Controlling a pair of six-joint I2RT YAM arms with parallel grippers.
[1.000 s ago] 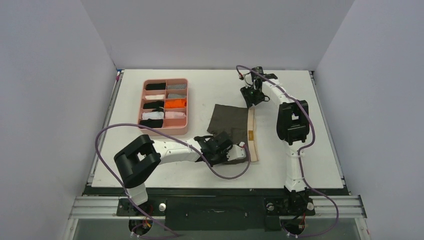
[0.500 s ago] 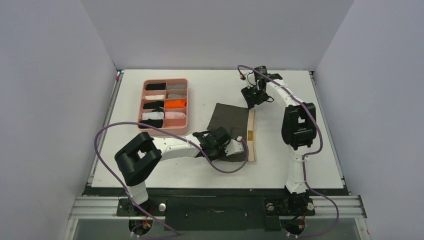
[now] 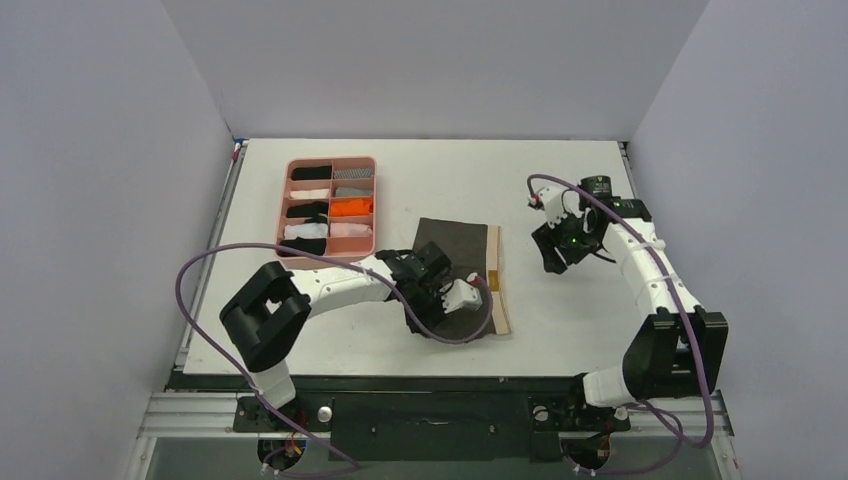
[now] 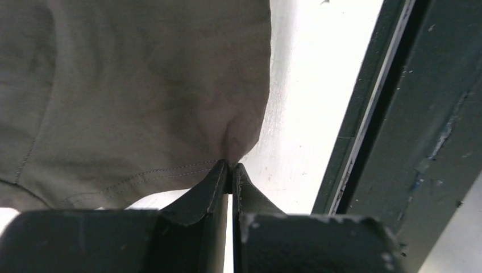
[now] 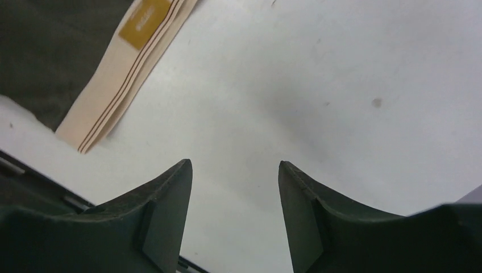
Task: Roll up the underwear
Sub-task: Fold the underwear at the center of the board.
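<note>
The right end effector [image 5: 234,165], jaws apart and empty, has drawn back to the right of the underwear [image 3: 455,245] lying mid-bench [image 3: 570,330], while the left end effector [image 4: 230,166], clamped on its near hem, has pulled that hem toward the near bench edge, apparently straightening the cloth.

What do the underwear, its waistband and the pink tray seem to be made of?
The underwear looks like soft knit cloth, perhaps cotton, with a matte finish: it wrinkles and shows stitched hems. The waistband is probably woven elastic: flat, beige, with thin stripes and a sewn label. The tray is likely rigid moulded plastic: smooth pink walls and rounded corners.
</note>
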